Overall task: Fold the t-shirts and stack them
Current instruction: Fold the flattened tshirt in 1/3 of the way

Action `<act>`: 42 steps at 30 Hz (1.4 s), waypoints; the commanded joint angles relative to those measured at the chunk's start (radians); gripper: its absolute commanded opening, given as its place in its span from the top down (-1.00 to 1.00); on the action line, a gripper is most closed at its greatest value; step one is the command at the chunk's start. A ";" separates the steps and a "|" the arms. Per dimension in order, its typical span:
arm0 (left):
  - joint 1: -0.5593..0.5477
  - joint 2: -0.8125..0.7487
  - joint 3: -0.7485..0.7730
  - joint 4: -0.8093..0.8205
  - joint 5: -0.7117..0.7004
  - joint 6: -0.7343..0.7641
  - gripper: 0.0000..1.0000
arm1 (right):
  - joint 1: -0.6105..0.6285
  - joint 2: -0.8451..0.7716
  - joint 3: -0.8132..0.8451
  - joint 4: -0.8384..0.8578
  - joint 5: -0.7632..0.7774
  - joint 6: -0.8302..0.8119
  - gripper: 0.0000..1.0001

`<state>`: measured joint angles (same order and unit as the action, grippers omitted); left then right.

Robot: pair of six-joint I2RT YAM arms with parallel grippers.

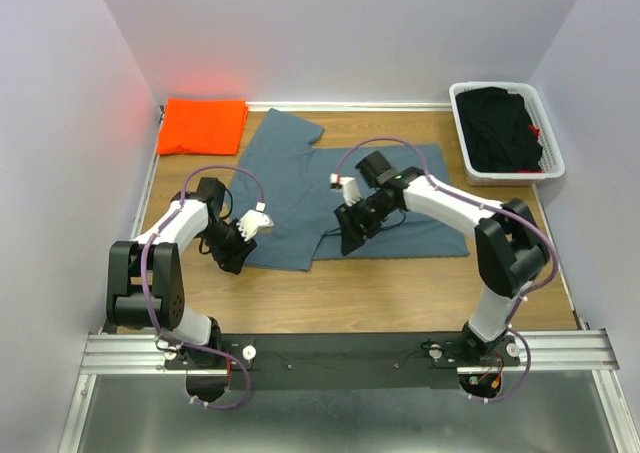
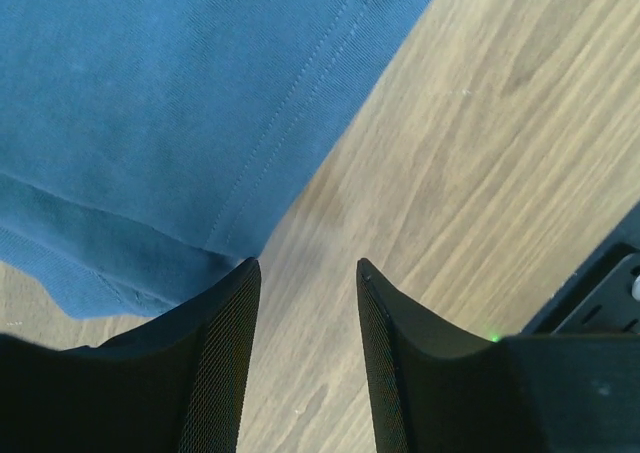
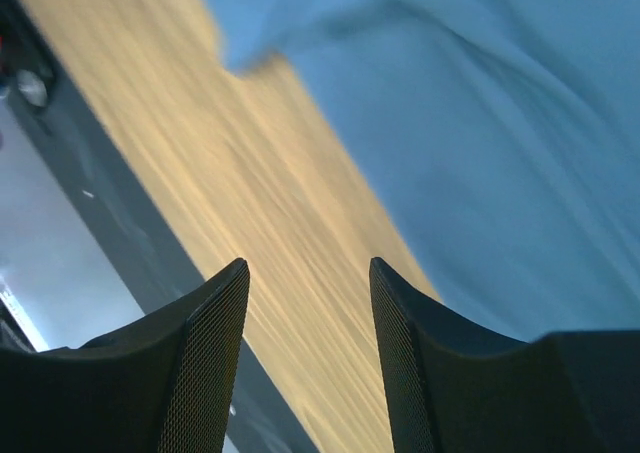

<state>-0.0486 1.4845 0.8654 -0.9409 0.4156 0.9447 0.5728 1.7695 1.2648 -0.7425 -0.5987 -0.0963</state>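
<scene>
Sprawling on wooden table, blue-grey t-shirt, lilac walls around.

Readable text, all views: none
Blue-grey t-shirt: plain cloth, no print or tag legible
Orange t-shirt: plain, no lettering legible
White basket: no label legible
Table: bare wood grain, no markings legible
</scene>
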 commanded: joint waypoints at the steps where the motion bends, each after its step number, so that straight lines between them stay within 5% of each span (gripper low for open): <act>1: -0.008 0.022 -0.014 0.063 0.003 -0.033 -0.03 | 0.111 0.082 0.025 0.175 -0.049 0.139 -0.18; 8: -0.008 0.054 0.003 0.088 0.003 -0.061 0.03 | 0.185 0.182 0.024 0.256 -0.036 0.214 -0.17; 18: -0.011 0.049 -0.006 0.041 0.046 -0.003 0.38 | 0.220 0.281 0.090 0.279 -0.067 0.268 -0.13; 28: -0.011 0.036 -0.009 0.033 0.063 -0.004 0.34 | 0.265 0.337 0.127 0.282 -0.056 0.287 -0.02; 34: -0.011 0.020 -0.005 0.011 0.075 0.000 0.40 | 0.265 0.347 0.140 0.281 -0.032 0.291 0.32; 42: -0.011 0.023 0.015 0.008 0.092 -0.001 0.97 | 0.265 0.291 0.145 0.279 -0.001 0.277 0.99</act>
<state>-0.0547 1.5295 0.8616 -0.9150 0.4622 0.9371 0.8322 2.0884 1.3888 -0.4652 -0.6353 0.1905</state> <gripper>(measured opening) 0.050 0.029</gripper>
